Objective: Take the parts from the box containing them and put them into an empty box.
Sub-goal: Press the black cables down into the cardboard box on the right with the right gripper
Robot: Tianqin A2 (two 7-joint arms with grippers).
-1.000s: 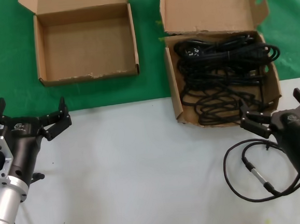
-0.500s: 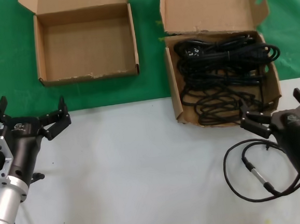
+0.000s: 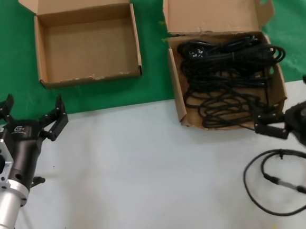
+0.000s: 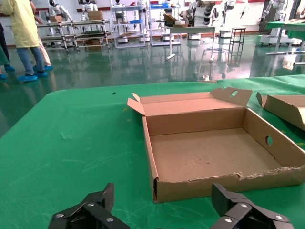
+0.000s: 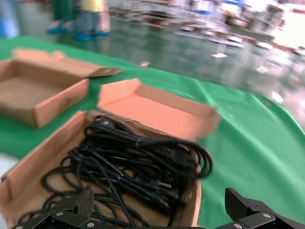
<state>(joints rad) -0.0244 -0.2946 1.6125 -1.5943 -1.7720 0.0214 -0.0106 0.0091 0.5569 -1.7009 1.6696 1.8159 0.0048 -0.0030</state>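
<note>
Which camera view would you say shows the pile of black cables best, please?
The head view: it looks straight down on the black cables, filling the larger box end to end. The right wrist view shows them close but slanted and blurred, behind the open right hand. The left wrist view misses them.

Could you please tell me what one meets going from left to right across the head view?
Left tool → empty box → box containing them, full of black cables → right tool.

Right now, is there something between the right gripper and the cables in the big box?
Nothing: the right gripper, fingers open, sits above the box's edge, and the black cables lie uncovered beyond, reachable from above.
</note>
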